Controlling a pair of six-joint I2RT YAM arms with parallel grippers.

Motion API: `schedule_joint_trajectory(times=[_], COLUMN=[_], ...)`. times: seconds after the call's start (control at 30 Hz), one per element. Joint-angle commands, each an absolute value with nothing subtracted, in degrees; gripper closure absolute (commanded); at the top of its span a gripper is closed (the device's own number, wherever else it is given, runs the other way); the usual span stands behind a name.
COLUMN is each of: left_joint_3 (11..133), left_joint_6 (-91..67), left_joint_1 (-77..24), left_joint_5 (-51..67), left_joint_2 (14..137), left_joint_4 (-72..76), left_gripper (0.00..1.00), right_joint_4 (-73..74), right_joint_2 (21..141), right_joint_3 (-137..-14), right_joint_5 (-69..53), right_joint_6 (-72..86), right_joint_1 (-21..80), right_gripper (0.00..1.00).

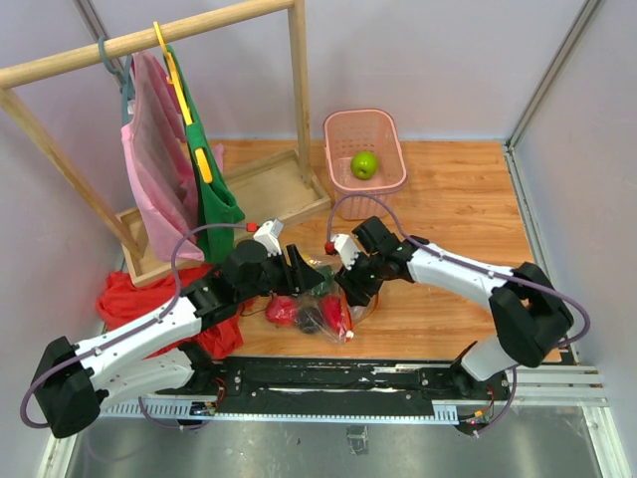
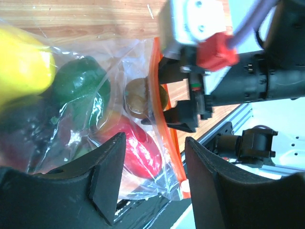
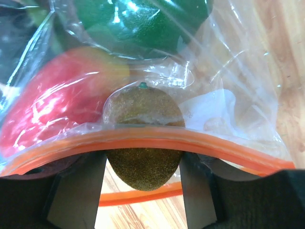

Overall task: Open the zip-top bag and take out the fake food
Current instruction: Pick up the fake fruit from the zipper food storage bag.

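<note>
Fake food (image 3: 62,95) lay blurred behind crinkled film of zip-top bag (image 1: 323,309), mid near edge of bench (image 1: 448,199). Right gripper (image 3: 143,157) pinched brown kiwi (image 3: 143,174) at bag mouth; left gripper (image 2: 153,143) stood part open above bag.

White left arm (image 1: 134,344), white right arm (image 1: 453,271), black joints (image 1: 528,309), purple cables (image 2: 250,21)

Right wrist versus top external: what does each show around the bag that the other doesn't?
Only the right wrist: a brown kiwi-like piece sits in the bag's open mouth. It fills the gap between the right fingers, with one orange zip strip arcing across it and the other below.
Only the top external: the pink basket holding a green apple, the wooden rack and the red cloth heap.
Both: the zip-top bag with its red piece and dark green piece.
</note>
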State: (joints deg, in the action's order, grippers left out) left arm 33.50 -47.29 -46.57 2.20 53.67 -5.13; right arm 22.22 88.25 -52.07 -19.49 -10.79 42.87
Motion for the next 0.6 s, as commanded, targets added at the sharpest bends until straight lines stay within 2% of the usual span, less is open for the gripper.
schedule_joint_trajectory(times=[0.0,0.2,0.57], left_joint_3=[31.5,31.8,31.3], left_joint_6=[-50.2,-50.3,-52.5], left_joint_1=[-46.2,-46.2,-46.1], left_joint_5=[1.8,1.4,1.4], left_joint_2=[52.9,52.4,52.1], left_joint_4=[1.9,2.7,4.8], left_gripper=[0.43,0.43,0.43], right_joint_4=[26.1,32.8,43.2], right_joint_2=[83.2,79.8,75.7], right_joint_3=[-53.3,-52.9,-52.6], right_joint_5=[-25.7,-32.3,-40.5], right_joint_6=[-15.9,-26.2,-39.2], right_joint_1=[40.6,37.4,29.3], right_gripper=[0.69,0.75,0.76])
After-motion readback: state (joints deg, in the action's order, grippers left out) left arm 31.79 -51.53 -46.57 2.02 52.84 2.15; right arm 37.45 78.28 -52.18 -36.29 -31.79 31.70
